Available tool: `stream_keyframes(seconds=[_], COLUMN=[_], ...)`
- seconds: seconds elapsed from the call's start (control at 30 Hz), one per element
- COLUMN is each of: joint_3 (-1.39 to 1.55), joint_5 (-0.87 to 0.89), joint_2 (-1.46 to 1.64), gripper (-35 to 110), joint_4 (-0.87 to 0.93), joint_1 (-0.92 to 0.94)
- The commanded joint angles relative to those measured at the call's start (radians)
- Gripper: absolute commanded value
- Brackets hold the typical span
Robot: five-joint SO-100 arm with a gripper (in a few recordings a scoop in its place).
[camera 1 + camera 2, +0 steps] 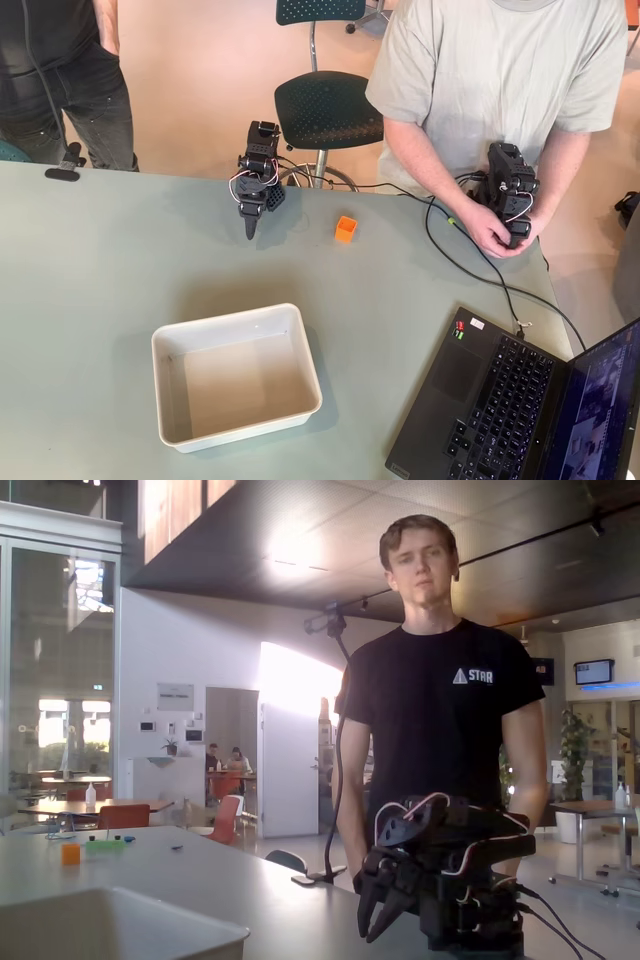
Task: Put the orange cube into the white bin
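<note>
The orange cube (345, 229) is sitting free on the worktop (100, 260), just right of my gripper (250, 228) in the overhead view and well apart from the white bin (237, 375) nearer the camera. The fingers (372, 912) are hanging slightly parted, pinching nothing. I am worrying about a sideways approach nudging the small cube towards the far edge, or a corner grip letting it slip during the carry and land short of the bin's rim.

A pale green table (100, 260) carries the orange cube (345, 229), the white bin (236, 375) and a laptop (520, 400).
</note>
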Motion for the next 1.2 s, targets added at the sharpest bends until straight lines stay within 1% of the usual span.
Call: stream_keyframes(seconds=[0.0, 0.23, 0.33, 0.43, 1.03, 1.17], joint_3=[-0.003, -0.043, -0.089, -0.158, -0.572, -0.670], joint_5=[0.003, 0.005, 0.006, 0.006, 0.006, 0.006], joint_2=[-0.005, -0.005, -0.005, -0.020, -0.026, -0.146], gripper=[2, 2, 3, 2, 3, 3], joint_4=[-0.009, -0.014, -0.052, -0.089, -0.074, -0.061], joint_1=[0.002, 0.003, 0.003, -0.009, -0.014, -0.054])
